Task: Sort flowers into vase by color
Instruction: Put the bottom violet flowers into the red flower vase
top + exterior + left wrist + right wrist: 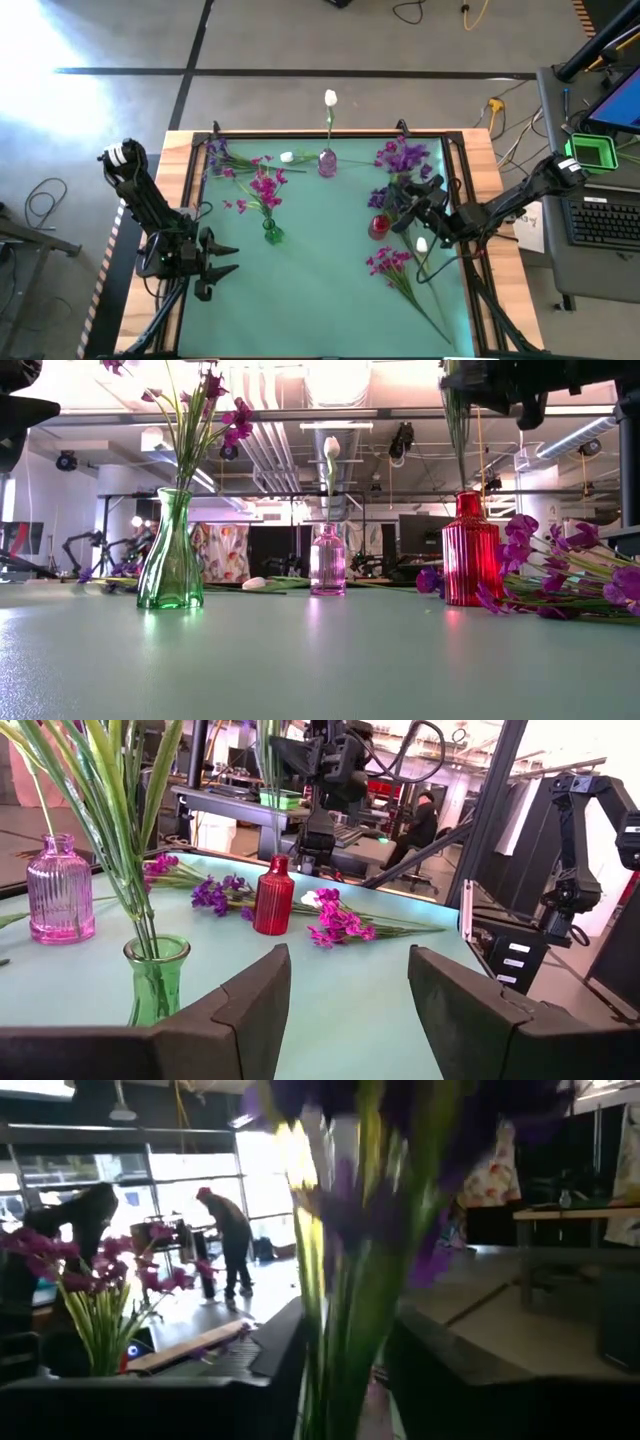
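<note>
Left gripper [222, 262] waits at bench [320, 300] 8 o'clock, jaws apart, nothing in them. Loose pink flowers [392, 264] lie at 4 o'clock. Right gripper [408, 203] w/ purple flowers [400, 158] between its jaws above red vase [379, 227], 3 o'clock; can't tell if clamped. Green vase [271, 234] holds pink stems [263, 187], 10 o'clock. Pink vase [327, 163] holds white bud [330, 98], 12 o'clock.

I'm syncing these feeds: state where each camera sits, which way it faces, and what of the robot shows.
High view: overhead, straight down on the green table mat; both arms.
Low view: tabletop height, facing the ribbed red glass vase; the right gripper above.
Left wrist: over the left gripper, facing that vase.
Right wrist: up against purple flowers.
Shared: the high and low views both show the green glass vase.
</note>
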`<state>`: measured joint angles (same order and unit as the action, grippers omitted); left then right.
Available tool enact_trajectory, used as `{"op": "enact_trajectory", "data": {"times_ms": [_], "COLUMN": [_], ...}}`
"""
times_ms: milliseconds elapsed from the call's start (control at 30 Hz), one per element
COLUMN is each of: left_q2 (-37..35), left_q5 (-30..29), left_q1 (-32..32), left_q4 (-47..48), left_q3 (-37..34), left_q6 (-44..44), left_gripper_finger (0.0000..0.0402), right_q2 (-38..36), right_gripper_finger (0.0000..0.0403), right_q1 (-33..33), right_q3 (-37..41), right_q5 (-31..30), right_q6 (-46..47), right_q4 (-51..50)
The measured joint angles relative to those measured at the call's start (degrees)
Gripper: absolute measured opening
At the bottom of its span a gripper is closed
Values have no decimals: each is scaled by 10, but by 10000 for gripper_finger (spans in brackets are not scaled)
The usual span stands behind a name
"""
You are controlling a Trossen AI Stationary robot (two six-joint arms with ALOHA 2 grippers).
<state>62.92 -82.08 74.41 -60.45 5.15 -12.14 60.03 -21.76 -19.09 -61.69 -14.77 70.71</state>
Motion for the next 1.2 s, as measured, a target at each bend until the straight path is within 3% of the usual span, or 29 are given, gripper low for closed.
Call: {"op": "enact_trajectory", "data": {"times_ms": [300, 433, 567, 1000, 1200], "left_q2": [0, 0, 0, 0, 0], "left_q5": [0, 0, 0, 0, 1], "left_q1": [0, 0, 0, 0, 0], "left_q4": [2, 2, 3, 3, 0], "left_q3": [0, 0, 0, 0, 0], "left_q6": [0, 0, 0, 0, -9], "left_gripper_finger": [192, 192, 192, 192, 192], "right_q2": [0, 0, 0, -1, -1], "right_gripper_finger": [195, 210, 217, 215, 215], "right_q1": [-24, -48, -78, -170, -202], "right_q3": [0, 0, 0, 0, 0], "right_q5": [-1, -42, -92, -106, -142], "right_q6": [8, 8, 8, 81, 120], "right_q4": [-3, -3, -6, -15, -15]}}
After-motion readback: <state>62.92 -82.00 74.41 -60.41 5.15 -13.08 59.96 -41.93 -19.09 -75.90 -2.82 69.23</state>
